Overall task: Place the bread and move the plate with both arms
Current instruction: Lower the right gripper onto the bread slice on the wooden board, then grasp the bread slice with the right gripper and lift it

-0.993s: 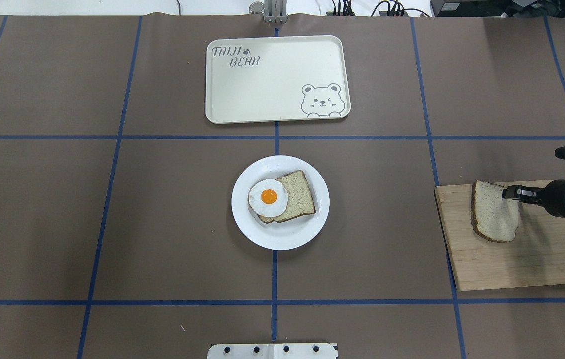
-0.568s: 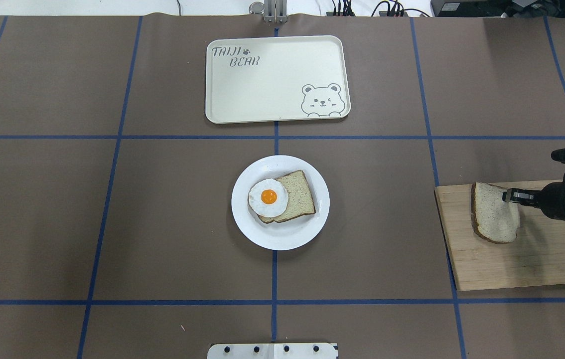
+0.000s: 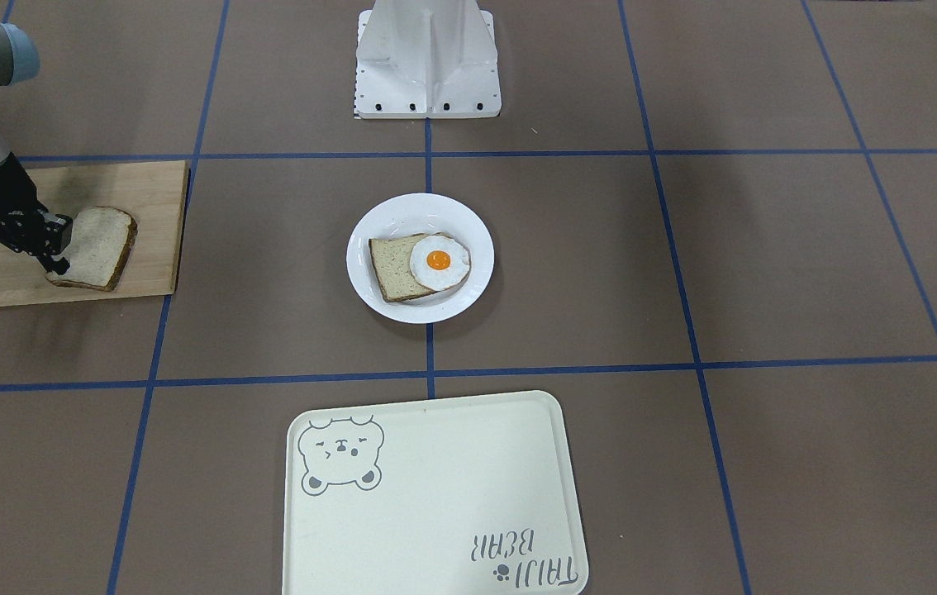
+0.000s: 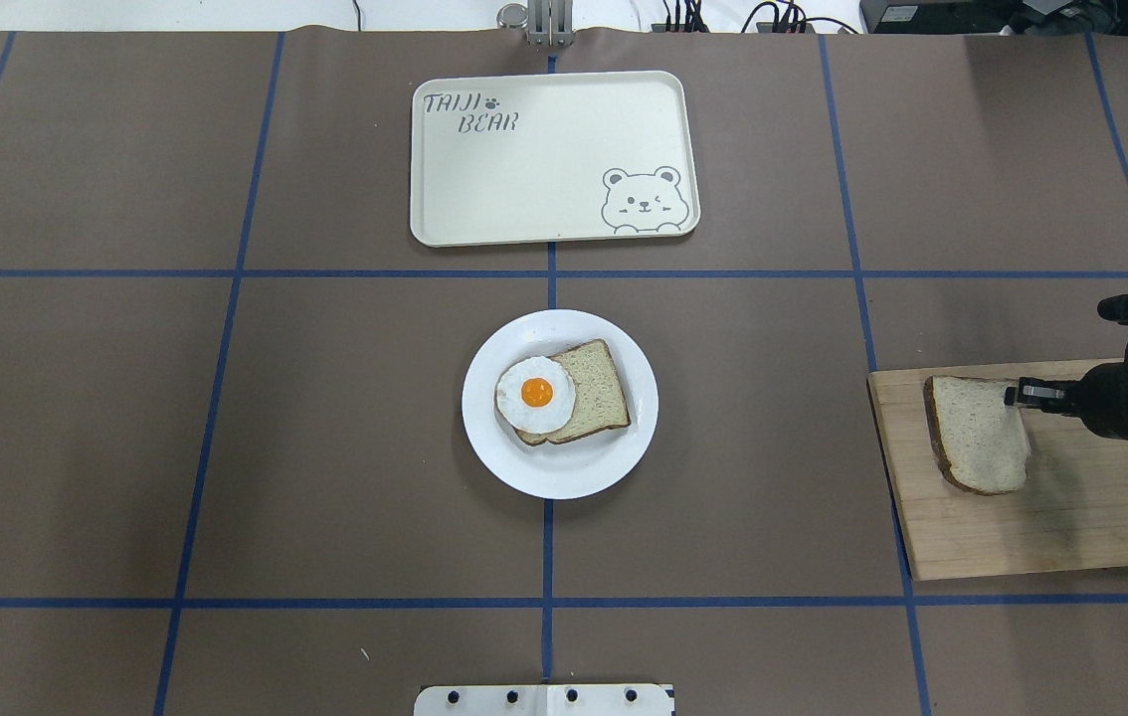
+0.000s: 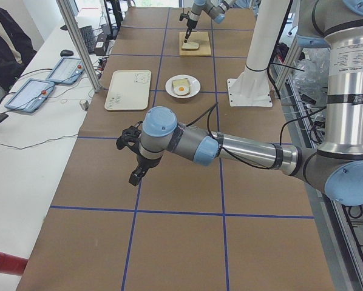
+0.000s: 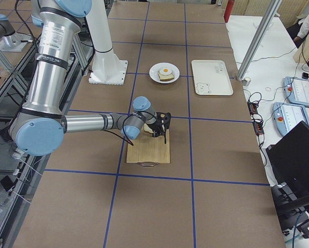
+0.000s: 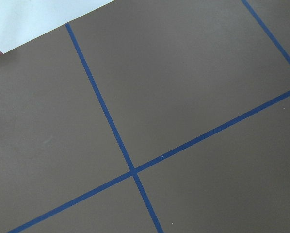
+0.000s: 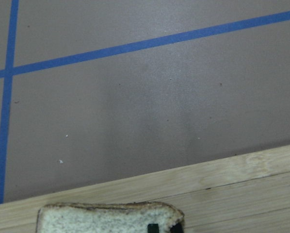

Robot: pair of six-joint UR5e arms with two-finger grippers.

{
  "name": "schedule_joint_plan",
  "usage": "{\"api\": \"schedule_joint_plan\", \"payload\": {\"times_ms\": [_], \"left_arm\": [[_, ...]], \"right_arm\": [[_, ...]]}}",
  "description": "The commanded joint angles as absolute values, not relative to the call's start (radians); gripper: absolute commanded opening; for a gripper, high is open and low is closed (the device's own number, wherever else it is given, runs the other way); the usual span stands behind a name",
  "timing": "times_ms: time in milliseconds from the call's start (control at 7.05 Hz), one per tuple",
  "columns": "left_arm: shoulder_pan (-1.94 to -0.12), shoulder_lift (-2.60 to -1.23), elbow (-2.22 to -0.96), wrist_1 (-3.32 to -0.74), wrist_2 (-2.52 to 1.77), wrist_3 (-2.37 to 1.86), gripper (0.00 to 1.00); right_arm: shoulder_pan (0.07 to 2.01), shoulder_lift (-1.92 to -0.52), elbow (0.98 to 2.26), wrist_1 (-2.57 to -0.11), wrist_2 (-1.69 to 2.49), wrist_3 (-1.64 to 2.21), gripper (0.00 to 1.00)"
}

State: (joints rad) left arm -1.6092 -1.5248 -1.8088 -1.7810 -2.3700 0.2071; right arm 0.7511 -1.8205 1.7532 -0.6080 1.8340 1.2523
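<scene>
The bread [image 4: 977, 433] is a pale slice with a dark crust, held over a wooden cutting board [image 4: 1071, 527] at the table's right. My right gripper [image 4: 1017, 396] is shut on its right edge; both also show in the front view, gripper [image 3: 55, 248] and bread [image 3: 97, 246]. The right wrist view shows the bread's top edge [image 8: 106, 218]. The white plate [image 4: 574, 472] sits mid-table with another slice [image 4: 599, 393] and a fried egg [image 4: 535, 394] on it. My left gripper [image 5: 136, 176] hovers over bare table, seen only from the side; I cannot tell if it is open.
A cream tray with a bear drawing [image 4: 544, 159] lies beyond the plate, at the far middle. The robot's white base [image 3: 427, 58] stands at the near edge. Blue tape lines [image 7: 130, 170] cross the brown table cover.
The bread has shifted a little to the left and toward the robot in my right gripper and lies flatter. Plate, egg and tray have not moved.
</scene>
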Motion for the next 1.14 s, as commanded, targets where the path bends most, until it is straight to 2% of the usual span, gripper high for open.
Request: {"api": "schedule_joint_plan", "payload": {"times_ms": [0,568,993], "left_arm": [[-1.609,-1.525,-1.812,-1.781,-2.370,0.207,0.98],[-1.609,-1.525,-1.809,-1.781,-2.370,0.206,0.98],[-1.609,-1.525,-1.809,-1.781,-2.370,0.206,0.98]], "right_arm": [[0.793,-1.838,1.776,-0.601,1.891,1.255,0.00],[0.834,-1.838,1.798,-0.598,1.936,1.287,0.00],[0.864,-1.798,1.896,-0.601,1.941,1.669,0.00]]}}
